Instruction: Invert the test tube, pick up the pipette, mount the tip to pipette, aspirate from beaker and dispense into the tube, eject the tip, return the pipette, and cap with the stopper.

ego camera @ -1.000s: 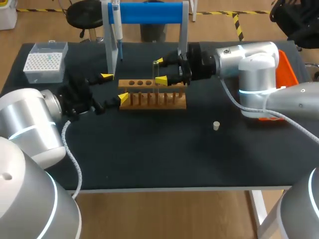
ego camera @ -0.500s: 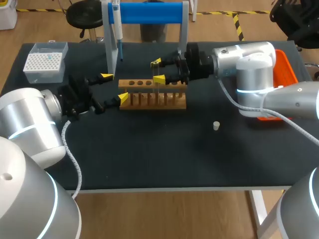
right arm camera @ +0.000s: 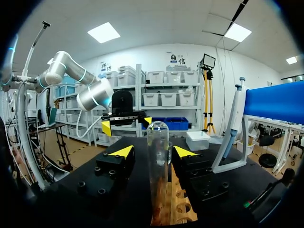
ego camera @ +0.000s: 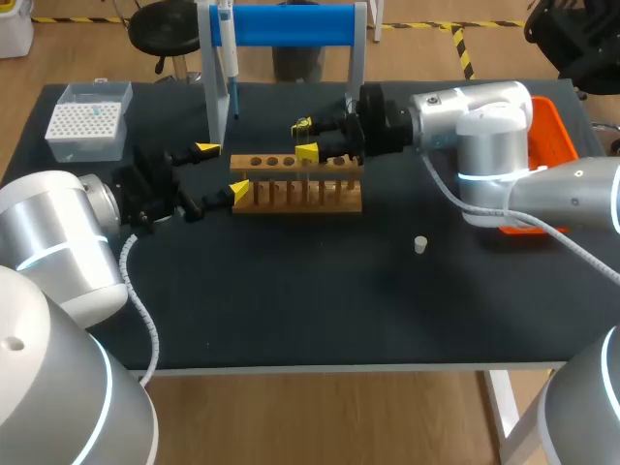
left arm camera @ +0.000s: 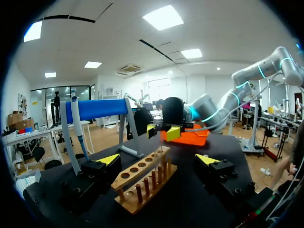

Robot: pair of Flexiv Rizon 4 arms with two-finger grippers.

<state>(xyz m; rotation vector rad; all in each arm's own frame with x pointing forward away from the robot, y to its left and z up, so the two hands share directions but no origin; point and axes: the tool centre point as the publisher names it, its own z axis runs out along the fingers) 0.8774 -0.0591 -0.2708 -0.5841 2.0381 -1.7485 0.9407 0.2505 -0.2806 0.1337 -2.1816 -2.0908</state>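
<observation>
The black table (ego camera: 320, 310) carries a wooden rack (ego camera: 291, 194) well in from every edge, a stopper (ego camera: 420, 244) lying alone nearer the front, and an orange tray (ego camera: 560, 131) largely hidden behind the right arm (ego camera: 475, 116). The tube (right arm camera: 157, 156), clear glass and hard to make out from above, stands upright at the rack, round end up, between the right gripper's (ego camera: 304, 139) parted fingers, a sliver of gap either side. The left gripper (ego camera: 223, 170) gapes, holding nothing, at the rack's left end
</observation>
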